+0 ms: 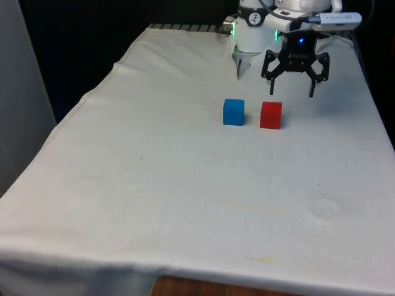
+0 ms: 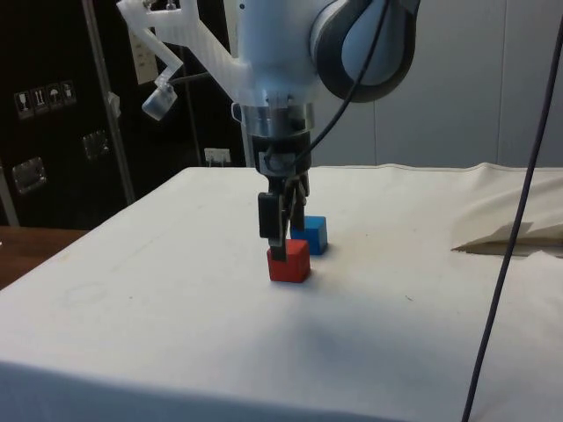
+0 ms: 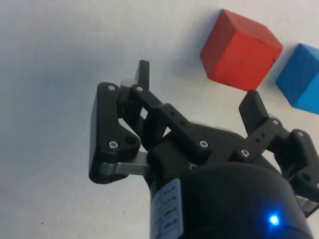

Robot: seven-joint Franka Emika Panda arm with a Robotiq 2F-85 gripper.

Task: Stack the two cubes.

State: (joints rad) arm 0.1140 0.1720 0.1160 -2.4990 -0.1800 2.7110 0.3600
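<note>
A red cube (image 1: pixel 271 115) and a blue cube (image 1: pixel 233 112) sit side by side on the white cloth, a small gap between them, the blue one toward the front view's left. My gripper (image 1: pixel 292 93) hovers open above the cloth, just behind the red cube and slightly to the front view's right of it. From the side, the gripper (image 2: pixel 281 249) hangs close over the red cube (image 2: pixel 289 262), with the blue cube (image 2: pixel 311 236) beyond. In the wrist view the red cube (image 3: pixel 239 50) lies just past the fingertips (image 3: pixel 143 72), the blue cube (image 3: pixel 302 75) beside it. Nothing is between the fingers.
White cloth (image 1: pixel 185 185) covers the whole table, with open room in front of the cubes. The arm's base (image 1: pixel 253 37) stands at the far end. A black cable (image 2: pixel 510 229) hangs at the side view's right, near a fold of cloth (image 2: pixel 510 233).
</note>
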